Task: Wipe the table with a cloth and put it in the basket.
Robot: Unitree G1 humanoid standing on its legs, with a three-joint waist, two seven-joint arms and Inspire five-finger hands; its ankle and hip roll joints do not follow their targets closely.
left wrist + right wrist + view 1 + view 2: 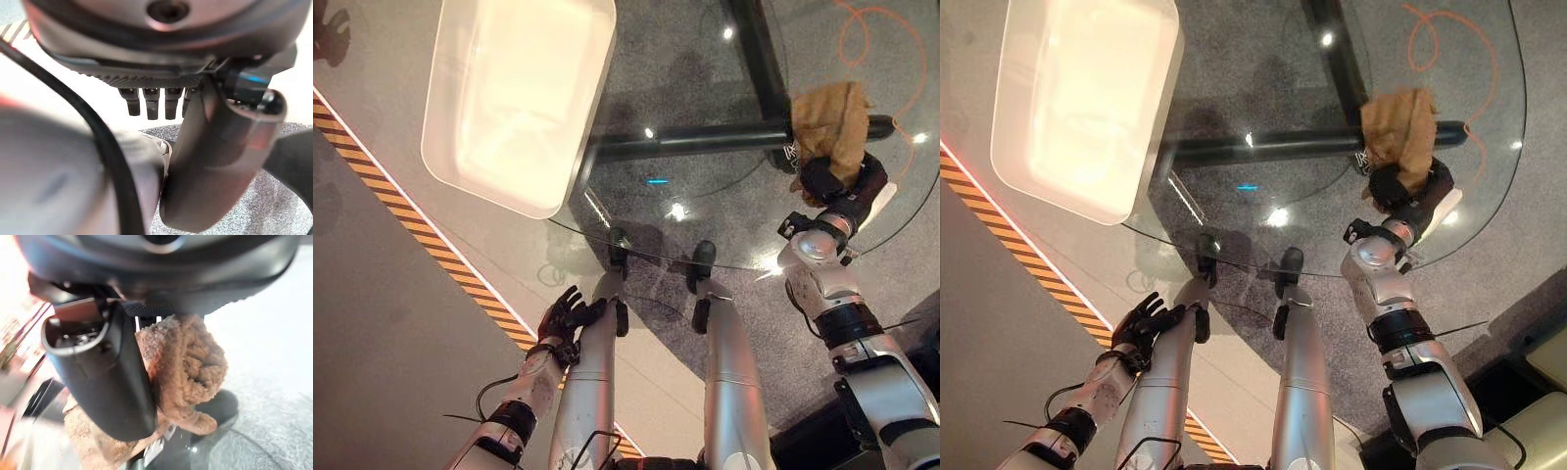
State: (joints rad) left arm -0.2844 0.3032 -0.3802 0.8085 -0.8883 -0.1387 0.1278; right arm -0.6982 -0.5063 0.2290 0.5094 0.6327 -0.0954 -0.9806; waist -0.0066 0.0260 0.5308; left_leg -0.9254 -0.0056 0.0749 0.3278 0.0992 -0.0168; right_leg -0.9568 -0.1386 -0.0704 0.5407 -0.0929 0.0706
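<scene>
Glass table point(724, 235), white basket point(519, 98) at edge, right hand point(837, 181) clutching tan cloth point(832, 117), left hand point(566, 315) spread below tabletop.

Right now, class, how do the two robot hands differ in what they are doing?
The right robot hand is over the glass table, curled round the tan cloth; the left robot hand hangs below the table's edge, fingers relaxed, holding nothing. Both are dark, on silver-grey arms.

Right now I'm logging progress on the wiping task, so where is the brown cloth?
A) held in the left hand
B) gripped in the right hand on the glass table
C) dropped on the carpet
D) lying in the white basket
B: the right hand curls round the brown cloth on the glass table; the white basket holds no cloth.
</scene>
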